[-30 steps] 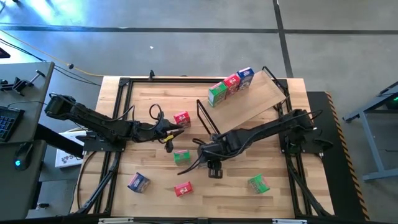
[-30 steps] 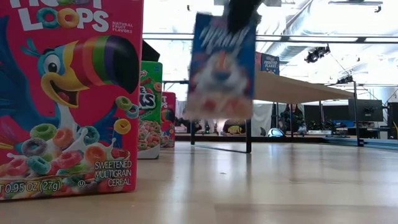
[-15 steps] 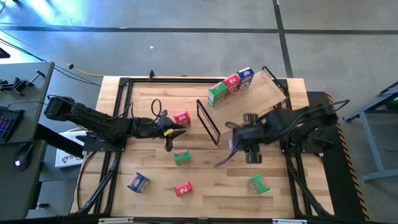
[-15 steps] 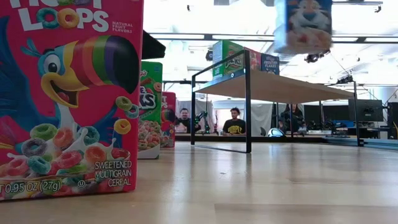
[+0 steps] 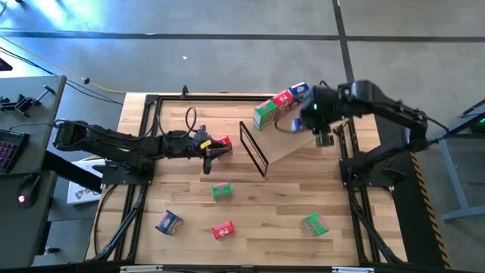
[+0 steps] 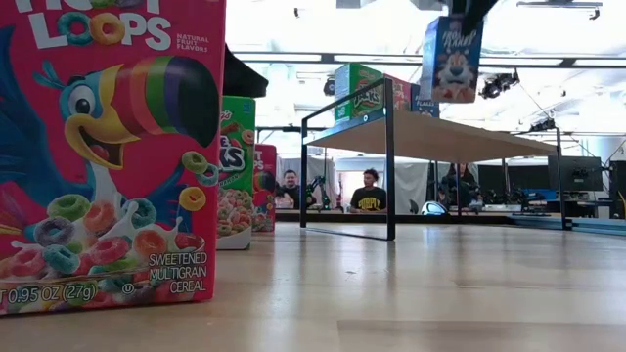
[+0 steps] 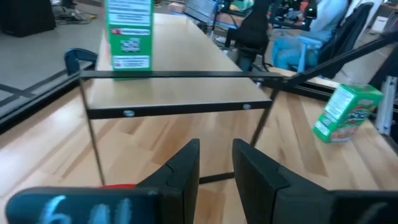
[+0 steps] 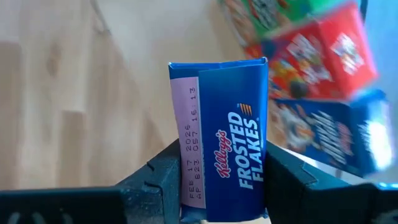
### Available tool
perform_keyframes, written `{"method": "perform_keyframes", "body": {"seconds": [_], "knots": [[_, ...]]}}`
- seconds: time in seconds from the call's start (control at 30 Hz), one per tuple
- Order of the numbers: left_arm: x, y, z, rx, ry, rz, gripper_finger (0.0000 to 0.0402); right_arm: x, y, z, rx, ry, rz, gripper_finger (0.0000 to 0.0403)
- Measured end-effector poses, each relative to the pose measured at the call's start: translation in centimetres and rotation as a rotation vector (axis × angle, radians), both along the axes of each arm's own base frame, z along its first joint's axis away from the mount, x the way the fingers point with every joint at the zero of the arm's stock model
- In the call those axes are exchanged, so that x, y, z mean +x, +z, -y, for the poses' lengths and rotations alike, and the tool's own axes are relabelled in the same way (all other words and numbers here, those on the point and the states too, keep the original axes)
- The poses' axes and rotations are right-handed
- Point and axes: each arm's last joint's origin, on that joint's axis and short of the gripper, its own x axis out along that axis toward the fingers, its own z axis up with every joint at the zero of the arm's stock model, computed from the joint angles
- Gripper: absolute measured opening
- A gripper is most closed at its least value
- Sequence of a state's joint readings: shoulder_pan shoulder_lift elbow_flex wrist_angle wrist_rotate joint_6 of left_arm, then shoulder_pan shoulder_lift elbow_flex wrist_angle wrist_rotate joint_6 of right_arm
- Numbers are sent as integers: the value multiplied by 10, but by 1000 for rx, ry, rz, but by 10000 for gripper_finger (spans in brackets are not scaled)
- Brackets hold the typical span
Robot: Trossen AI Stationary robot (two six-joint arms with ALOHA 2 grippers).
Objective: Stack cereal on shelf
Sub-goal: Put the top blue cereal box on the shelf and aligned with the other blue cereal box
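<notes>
My right gripper [image 5: 301, 121] is shut on a blue cereal box [image 8: 221, 137] over the tilted wooden shelf [image 5: 297, 144], beside a green box [image 5: 264, 114], a red box [image 5: 282, 101] and a blue box [image 5: 298, 91] that stand in a row on the board. The held box also shows high up in the low view [image 6: 450, 59]. My left gripper [image 5: 214, 149] is narrowly open and empty, next to a red box [image 5: 223, 142] on the table; its fingers [image 7: 186, 171] point toward the shelf's black wire frame [image 7: 174, 111]. My right gripper pinches the blue box between its two fingers by two opposite sides [image 8: 177, 186], and the narrow date-printed face is turned to the wrist camera. The fingers come from above. The box hangs upright below them [image 6: 450, 59], clear of the shelf board.
Loose boxes lie on the table: a green one [image 5: 221, 192], a blue one [image 5: 168, 222], a red one [image 5: 223, 230] and a green one [image 5: 314, 224]. A red box [image 6: 108, 147] stands close before the low camera. People sit in the room beyond.
My right gripper has carried the blue box from the table's middle up and toward the far right, to a place over the shelf board beside the row of boxes. My left gripper has gone a little toward the far edge, next to the red box.
</notes>
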State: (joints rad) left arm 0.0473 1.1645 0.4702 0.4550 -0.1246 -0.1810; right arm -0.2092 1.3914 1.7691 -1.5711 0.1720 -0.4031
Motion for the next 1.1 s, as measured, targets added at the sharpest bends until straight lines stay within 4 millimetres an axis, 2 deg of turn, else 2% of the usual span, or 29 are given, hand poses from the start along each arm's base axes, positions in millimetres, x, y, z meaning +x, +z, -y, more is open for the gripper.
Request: {"method": "perform_keyframes", "body": {"seconds": [0.17,0.3,0.53,0.67,0.87,1.1], "knots": [[-1,0,-10,-9,6,0,85,-7,-4,38,7,-15,-39,153],[-2,0,-18,-16,9,1,85,-7,-6,52,44,-25,-9,153],[-3,0,-28,1,25,3,85,-6,-34,61,65,-38,-107,153],[-4,1,-31,-8,-2,6,85,-3,-43,66,49,-44,-107,153],[-4,1,-31,-8,-3,6,85,-1,-49,68,3,-73,-129,158],[-4,1,-31,-8,-3,6,85,-1,-51,70,-21,-111,-142,200]]}}
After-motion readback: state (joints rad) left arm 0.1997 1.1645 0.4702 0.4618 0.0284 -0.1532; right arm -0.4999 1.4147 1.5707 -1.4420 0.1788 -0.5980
